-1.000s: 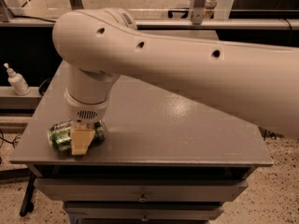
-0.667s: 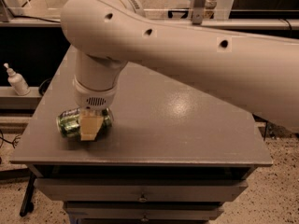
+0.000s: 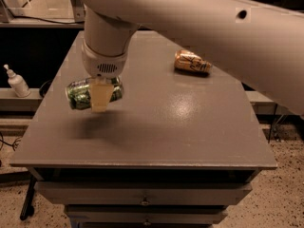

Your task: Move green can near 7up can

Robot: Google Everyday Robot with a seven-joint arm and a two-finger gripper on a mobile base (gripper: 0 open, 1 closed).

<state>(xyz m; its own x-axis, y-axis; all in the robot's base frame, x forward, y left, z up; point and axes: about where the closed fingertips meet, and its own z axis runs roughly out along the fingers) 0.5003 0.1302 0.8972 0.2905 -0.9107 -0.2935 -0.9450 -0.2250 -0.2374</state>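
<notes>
My gripper hangs over the left part of the grey table and is shut on the green can. The can is dark green with mottled print and lies sideways in my fingers, lifted above the tabletop with its shadow below it. One pale finger crosses the can's front. The 7up can is the green one in my gripper.
A gold can with dark script lies on its side at the far right of the table. A white pump bottle stands on a ledge left of the table. Drawers sit under the front edge. My large arm covers the back.
The green can has gone from lying on the table at the front left to hanging lifted in my gripper. The arm has risen, uncovering the gold can.
</notes>
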